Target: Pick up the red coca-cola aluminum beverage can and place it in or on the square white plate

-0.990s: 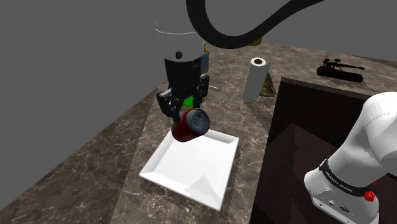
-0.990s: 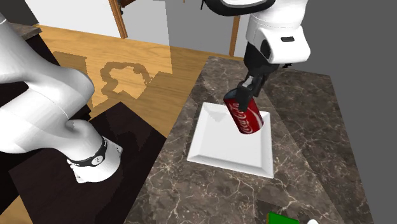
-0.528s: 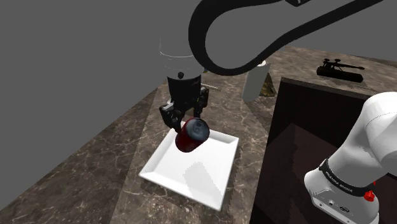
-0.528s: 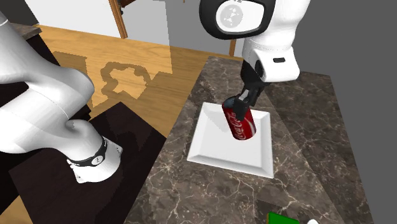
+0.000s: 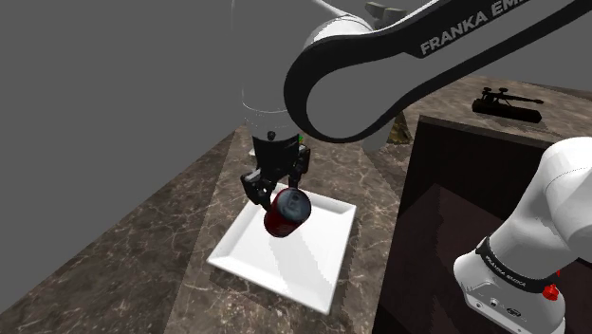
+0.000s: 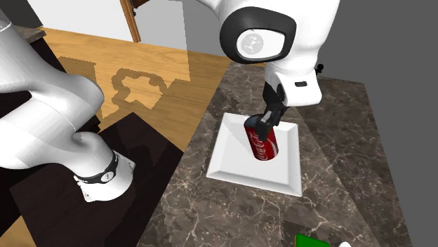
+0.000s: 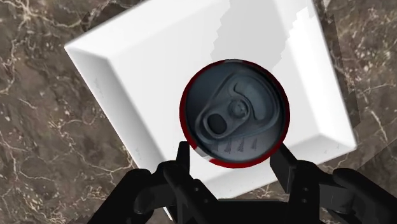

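Note:
A red Coca-Cola can (image 5: 286, 211) with a grey top hangs tilted over the square white plate (image 5: 285, 268), and my gripper (image 5: 275, 186) is shut on its upper end. In the second exterior view the can (image 6: 262, 141) is over the middle of the plate (image 6: 231, 165), below the gripper (image 6: 265, 121). Whether its lower end touches the plate I cannot tell. In the wrist view the can's top (image 7: 234, 114) is clasped between the two black fingers of the gripper (image 7: 233, 153), with the plate (image 7: 146, 70) behind it.
The plate lies on a dark marble counter (image 5: 180, 247) whose edge drops to a wooden floor (image 6: 140, 77). The dark stand (image 5: 446, 180) borders the counter. A small black object (image 5: 508, 104) sits on the far corner. A green item (image 6: 309, 241) lies near the second exterior view's bottom edge.
The gripper has come down and moved towards the plate's middle with the can still held. The can now hangs more upright and closer to the plate.

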Available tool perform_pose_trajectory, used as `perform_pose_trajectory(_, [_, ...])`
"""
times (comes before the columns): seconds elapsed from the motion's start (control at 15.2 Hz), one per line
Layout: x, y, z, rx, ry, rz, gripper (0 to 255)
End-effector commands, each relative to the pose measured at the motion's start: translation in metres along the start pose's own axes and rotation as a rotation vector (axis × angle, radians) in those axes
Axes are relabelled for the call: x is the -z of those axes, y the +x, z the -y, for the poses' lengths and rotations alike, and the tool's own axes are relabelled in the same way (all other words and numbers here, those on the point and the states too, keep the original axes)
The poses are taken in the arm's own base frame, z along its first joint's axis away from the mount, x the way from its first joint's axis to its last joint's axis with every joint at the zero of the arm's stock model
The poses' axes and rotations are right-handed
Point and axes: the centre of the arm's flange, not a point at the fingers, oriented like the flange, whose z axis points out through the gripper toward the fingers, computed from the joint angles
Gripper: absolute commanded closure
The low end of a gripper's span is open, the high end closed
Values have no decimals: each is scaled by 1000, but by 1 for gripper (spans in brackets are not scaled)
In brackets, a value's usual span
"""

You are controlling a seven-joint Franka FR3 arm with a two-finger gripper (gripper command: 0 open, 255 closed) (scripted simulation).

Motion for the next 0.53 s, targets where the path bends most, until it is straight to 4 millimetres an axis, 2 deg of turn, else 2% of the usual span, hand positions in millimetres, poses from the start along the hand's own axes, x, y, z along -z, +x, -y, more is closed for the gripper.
perform_pose_trajectory(0.0, [-5,0,-1,0,-2,3,255])
perform_pose_trajectory(0.33, [-5,0,-1,0,-2,3,255])
perform_pose_trajectory(0.4, [-6,0,-1,0,-2,3,0])
perform_pose_trajectory(0.46, [-5,0,-1,0,-2,3,0])
